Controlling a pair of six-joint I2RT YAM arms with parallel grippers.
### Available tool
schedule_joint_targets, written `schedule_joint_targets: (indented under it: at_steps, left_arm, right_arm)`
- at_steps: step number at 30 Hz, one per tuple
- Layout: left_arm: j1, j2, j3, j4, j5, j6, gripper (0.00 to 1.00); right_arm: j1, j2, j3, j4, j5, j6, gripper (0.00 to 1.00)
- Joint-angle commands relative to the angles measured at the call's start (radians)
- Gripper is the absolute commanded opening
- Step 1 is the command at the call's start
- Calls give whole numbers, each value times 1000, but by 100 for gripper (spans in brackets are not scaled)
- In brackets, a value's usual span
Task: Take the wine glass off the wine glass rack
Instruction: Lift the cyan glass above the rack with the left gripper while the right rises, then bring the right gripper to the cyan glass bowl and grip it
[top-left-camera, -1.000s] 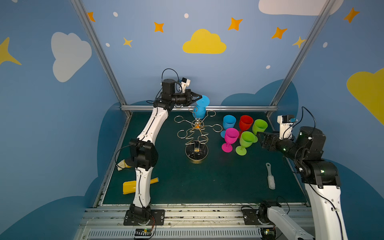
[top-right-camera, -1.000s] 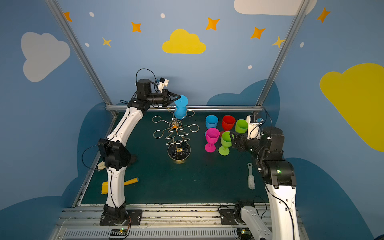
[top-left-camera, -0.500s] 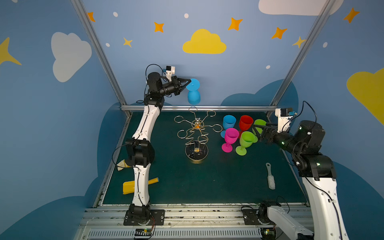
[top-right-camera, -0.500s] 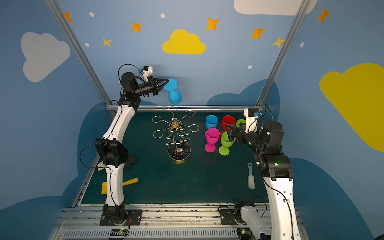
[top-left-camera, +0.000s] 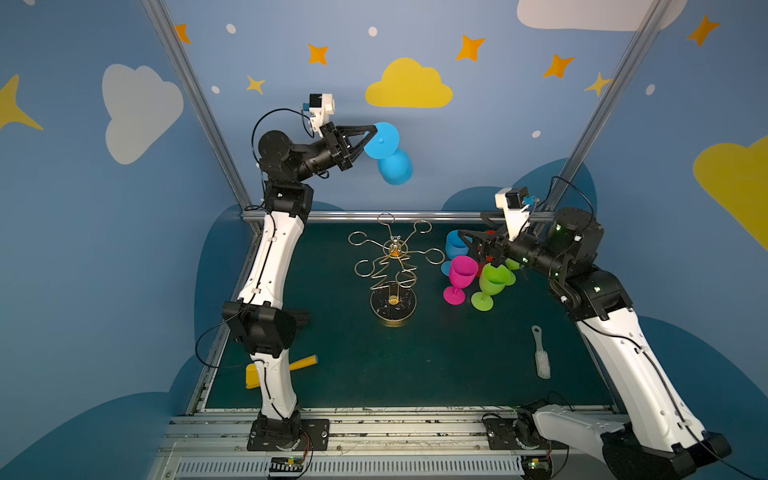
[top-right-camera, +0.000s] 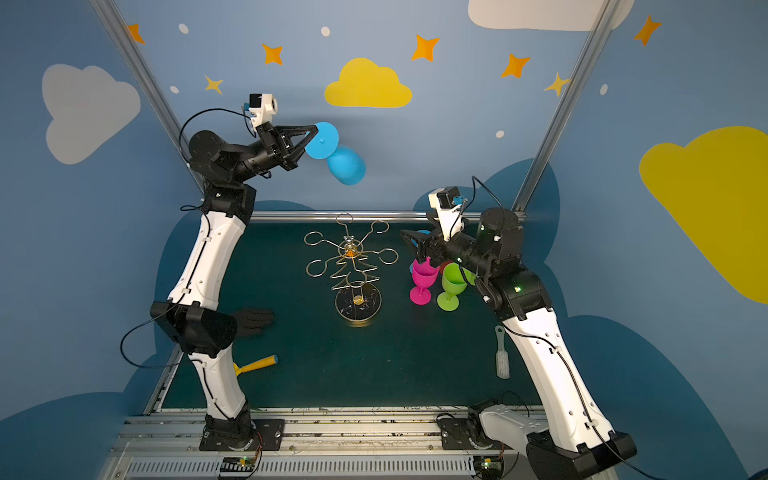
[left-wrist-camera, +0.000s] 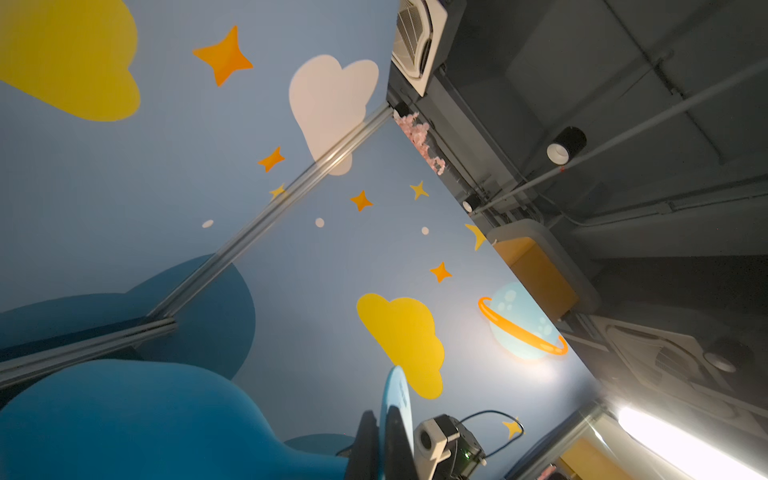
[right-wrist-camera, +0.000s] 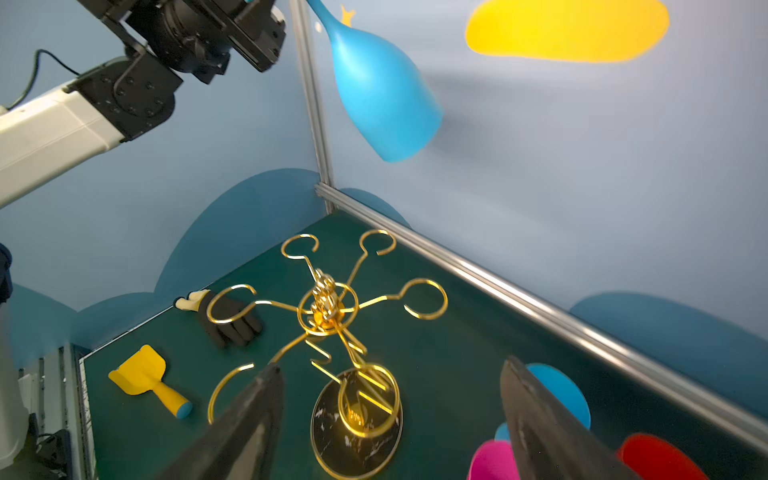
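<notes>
Where the left gripper (top-left-camera: 370, 136) is raised high against the back wall, its jaws pinch the round foot of the blue wine glass (top-left-camera: 395, 167). The glass hangs tilted, bowl lowermost, well above and clear of the wine glass rack (top-left-camera: 392, 308). The rack stands upright on the green mat (top-left-camera: 415, 374). The right gripper (right-wrist-camera: 388, 368) hovers with jaws spread wide, gripping nothing, above the pink glass (top-left-camera: 462, 270) and green glass (top-left-camera: 493, 281), which stand beside the rack.

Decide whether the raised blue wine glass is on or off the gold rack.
Off. The left hand grips the blue wine glass by its foot, high above the empty rack.
</notes>
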Motion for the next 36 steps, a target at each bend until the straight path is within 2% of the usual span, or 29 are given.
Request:
schedule_joint_targets:
  at_steps: [1,8,12,18,27,36]
  left_arm:
    - [-17,-63,-108,119,5,-78,3]
    - [-22,-203,-279,124,-13,-85,3]
    - [-34,-257,-352,129,-23,-97,3]
    - [-46,-314,-443,169,-45,-138,3]
    - [-60,-379,-521,166,-60,-129,3]
    - [-72,-409,-544,176,-63,-135,3]
  right_arm:
    - [12,42,51,151,-69,-83,83]
    - [45,141,96,281,-168,-195,88]
    - [68,200,156,284,-237,-260,90]
    - [114,281,248,262,-271,-291,91]
    - [157,412,364,212,-286,-286,91]
    - [207,493,404,204,-209,-288,91]
